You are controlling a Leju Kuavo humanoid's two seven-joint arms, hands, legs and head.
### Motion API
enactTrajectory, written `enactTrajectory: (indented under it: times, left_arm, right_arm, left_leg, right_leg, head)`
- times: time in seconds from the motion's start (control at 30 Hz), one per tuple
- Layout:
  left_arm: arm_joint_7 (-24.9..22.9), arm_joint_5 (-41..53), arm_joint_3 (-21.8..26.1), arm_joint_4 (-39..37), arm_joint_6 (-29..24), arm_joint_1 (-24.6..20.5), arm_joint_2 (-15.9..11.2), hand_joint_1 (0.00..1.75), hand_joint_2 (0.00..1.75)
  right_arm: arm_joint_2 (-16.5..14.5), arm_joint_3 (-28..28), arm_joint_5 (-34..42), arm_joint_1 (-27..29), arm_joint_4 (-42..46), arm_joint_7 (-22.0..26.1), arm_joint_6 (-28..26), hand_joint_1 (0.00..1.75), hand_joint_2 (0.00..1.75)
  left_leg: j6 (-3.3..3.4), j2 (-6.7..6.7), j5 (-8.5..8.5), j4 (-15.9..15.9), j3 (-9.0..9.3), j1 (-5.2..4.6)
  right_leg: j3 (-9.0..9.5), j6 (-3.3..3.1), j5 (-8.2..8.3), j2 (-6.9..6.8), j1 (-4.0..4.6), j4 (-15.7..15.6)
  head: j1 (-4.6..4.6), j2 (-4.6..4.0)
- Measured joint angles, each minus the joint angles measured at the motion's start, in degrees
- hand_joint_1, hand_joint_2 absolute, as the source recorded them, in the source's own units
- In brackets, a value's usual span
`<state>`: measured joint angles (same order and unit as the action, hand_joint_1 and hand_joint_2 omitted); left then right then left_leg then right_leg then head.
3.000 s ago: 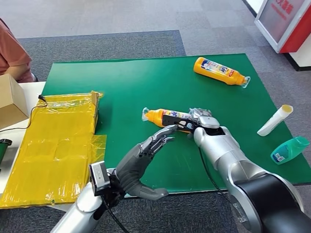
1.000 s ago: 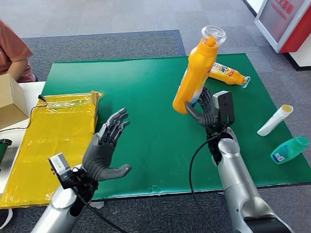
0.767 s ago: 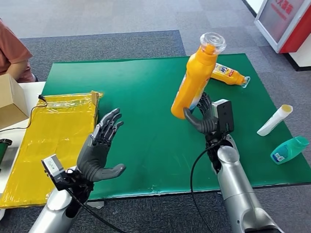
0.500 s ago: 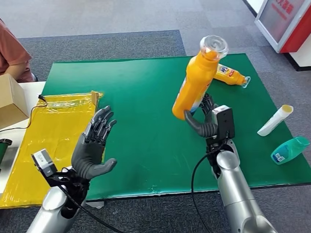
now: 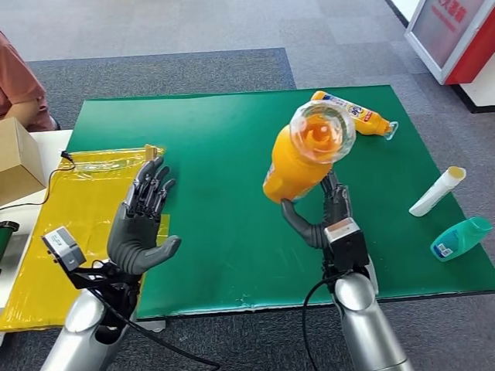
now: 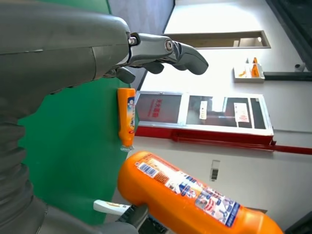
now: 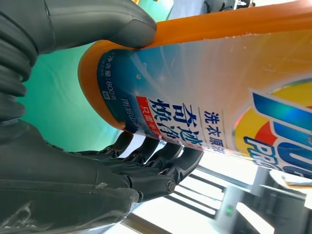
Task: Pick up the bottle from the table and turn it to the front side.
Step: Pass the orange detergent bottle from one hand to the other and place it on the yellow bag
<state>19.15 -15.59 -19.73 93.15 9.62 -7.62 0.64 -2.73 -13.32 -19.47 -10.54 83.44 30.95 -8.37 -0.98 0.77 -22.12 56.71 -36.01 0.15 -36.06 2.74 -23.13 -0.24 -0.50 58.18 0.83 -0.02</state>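
Right hand point(image 5: 327, 220) is grasping the orange bottle point(image 5: 303, 151) aloft above the green mat point(image 5: 222, 154), clear cap tilting toward the camera. Left hand point(image 5: 139, 224) is hovering released, fingers spread.

The bottle point(image 5: 298, 158) is orange with a clear cap point(image 5: 322, 133); in the right wrist view its label point(image 7: 228, 102) is pale blue and white, with a red band, dark blue characters and a blue, yellow and red logo. In the left wrist view its other label point(image 6: 191, 187) is white with small print and coloured pictures. The second bottle point(image 5: 350, 113) is orange with a blue and white label. The mat point(image 5: 233, 154) on the table is green. The sheet point(image 5: 82, 224) is glossy yellow. The tube point(image 5: 438, 191) is white with a yellow cap, and the flat bottle point(image 5: 461, 237) is teal. Both hands point(image 5: 140, 224) point(image 5: 327, 216) are dark grey with black fingers point(image 5: 153, 179) on silver arms. The carpet point(image 5: 163, 73) is dark grey, the box point(image 5: 18, 158) brown.
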Motion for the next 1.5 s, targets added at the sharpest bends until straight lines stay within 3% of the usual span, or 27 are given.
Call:
enactTrajectory:
  times: [0.27, 0.67, 0.97, 1.5]
  left_arm:
    - [-2.23, -1.41, -1.14, -0.26, 3.08, -1.91, 0.00, 0.00, 1.75]
    - [-5.97, -5.95, -6.83, -4.06, 9.34, -7.47, -0.34, 0.00, 1.75]
    - [-6.89, -6.02, -9.19, -6.59, 9.60, -11.39, -1.99, 0.00, 1.75]
    - [-11.95, 3.25, -14.69, -8.28, 7.95, -20.17, -5.08, 0.00, 1.75]
  right_arm:
    - [0.00, -6.11, -8.32, 0.56, 2.39, -0.04, -2.15, 1.75, 1.75]
    - [-0.02, -13.43, -12.19, -1.61, -0.48, -0.57, -4.68, 1.75, 1.75]
    - [-0.02, -14.75, -12.47, -3.42, -3.43, -0.97, -6.22, 1.75, 1.75]
    - [-1.01, -17.61, -15.38, -6.56, -15.52, -2.46, -8.32, 1.75, 1.75]
  left_leg:
    - [0.00, 0.00, 0.01, 0.00, 0.00, 0.01]
    - [0.00, 0.00, 0.01, 0.00, 0.00, 0.01]
    - [-0.02, 0.00, 0.04, 0.00, 0.01, 0.01]
    - [-0.03, 0.03, 0.07, 0.00, 0.02, 0.01]
  right_leg:
    - [0.00, 0.00, 0.00, 0.00, 0.01, 0.00]
    - [0.00, 0.00, 0.01, 0.00, 0.00, 0.00]
    - [-0.02, -0.01, 0.03, 0.00, 0.01, 0.00]
    - [-0.05, -0.02, 0.06, 0.02, 0.01, 0.00]
  head:
    - [0.00, 0.00]
    - [0.01, 0.00]
    - [0.01, 0.00]
    - [0.00, 0.00]
